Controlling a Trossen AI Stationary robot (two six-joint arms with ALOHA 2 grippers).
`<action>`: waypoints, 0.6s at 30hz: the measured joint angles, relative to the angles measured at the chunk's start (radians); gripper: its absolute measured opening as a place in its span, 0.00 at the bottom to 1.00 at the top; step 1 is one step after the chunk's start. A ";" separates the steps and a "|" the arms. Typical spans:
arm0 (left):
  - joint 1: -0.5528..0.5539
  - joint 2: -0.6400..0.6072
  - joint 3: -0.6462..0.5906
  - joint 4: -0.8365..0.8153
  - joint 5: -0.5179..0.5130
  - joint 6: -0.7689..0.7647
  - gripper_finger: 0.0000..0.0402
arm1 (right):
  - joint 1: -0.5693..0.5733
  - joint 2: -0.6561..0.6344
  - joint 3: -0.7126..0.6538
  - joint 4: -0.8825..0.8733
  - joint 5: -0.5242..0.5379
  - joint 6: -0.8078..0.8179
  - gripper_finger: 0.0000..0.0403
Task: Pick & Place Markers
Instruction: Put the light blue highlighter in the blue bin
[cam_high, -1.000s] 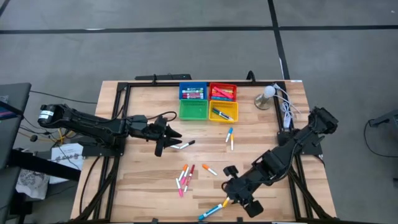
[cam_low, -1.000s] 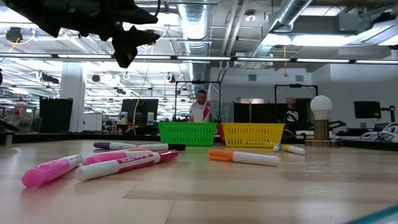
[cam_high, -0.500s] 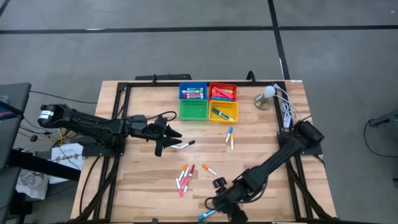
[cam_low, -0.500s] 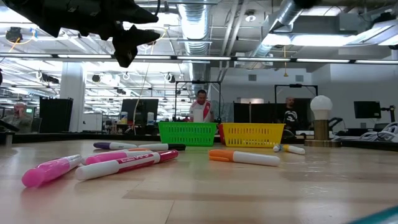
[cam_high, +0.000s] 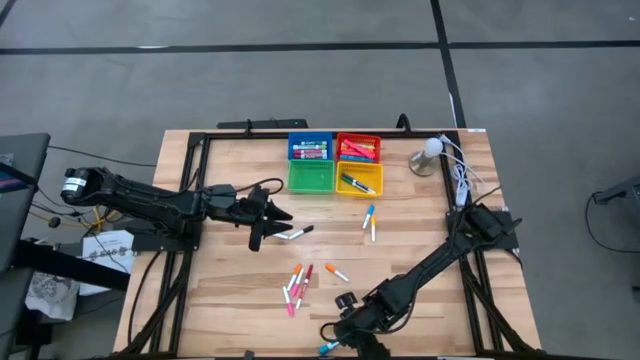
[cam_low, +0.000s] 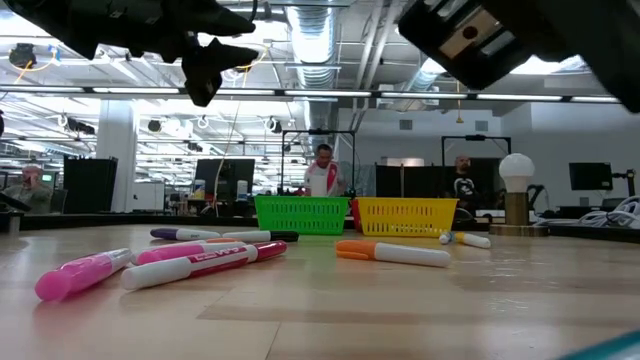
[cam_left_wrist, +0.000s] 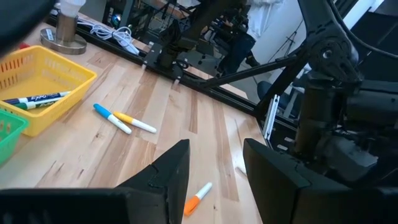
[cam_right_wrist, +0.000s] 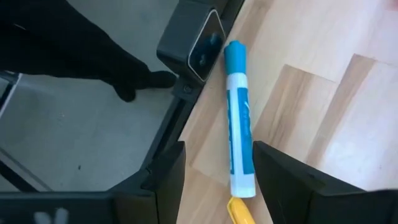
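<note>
Markers lie loose on the wooden table: a pink, red and orange cluster (cam_high: 297, 288), an orange one (cam_high: 338, 272), a blue and a yellow one (cam_high: 370, 220), a black-capped one (cam_high: 295, 233). A blue marker (cam_right_wrist: 239, 118) lies flat at the table's near edge, with a yellow one (cam_right_wrist: 239, 211) at its end. My right gripper (cam_high: 338, 338) is low over it and open (cam_right_wrist: 217, 163), a finger on either side of the blue marker without touching it. My left gripper (cam_high: 262, 232) hangs open above the table's left middle, with nothing between its fingers (cam_left_wrist: 216, 149).
Four small trays stand at the back: blue (cam_high: 310, 148), red (cam_high: 358, 148), green (cam_high: 311, 177) and yellow (cam_high: 359, 180), some holding markers. A lamp (cam_high: 428, 155) and white cable (cam_high: 460, 180) sit at the back right. A black frame part (cam_right_wrist: 193, 43) borders the table's near edge.
My right gripper has come down and moved toward the table's near edge and left, tipping steeper, until it stands over the blue marker. The markers have kept their places.
</note>
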 joint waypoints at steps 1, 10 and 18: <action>0.000 0.000 0.000 0.001 0.000 0.000 0.37 | -0.002 0.000 0.000 0.001 0.000 0.000 0.43; 0.000 0.000 0.000 0.013 0.000 0.000 0.37 | -0.002 0.062 0.000 0.019 -0.004 0.006 0.43; 0.000 0.000 0.000 0.018 0.000 0.003 0.37 | -0.016 0.094 0.001 0.015 0.011 0.000 0.44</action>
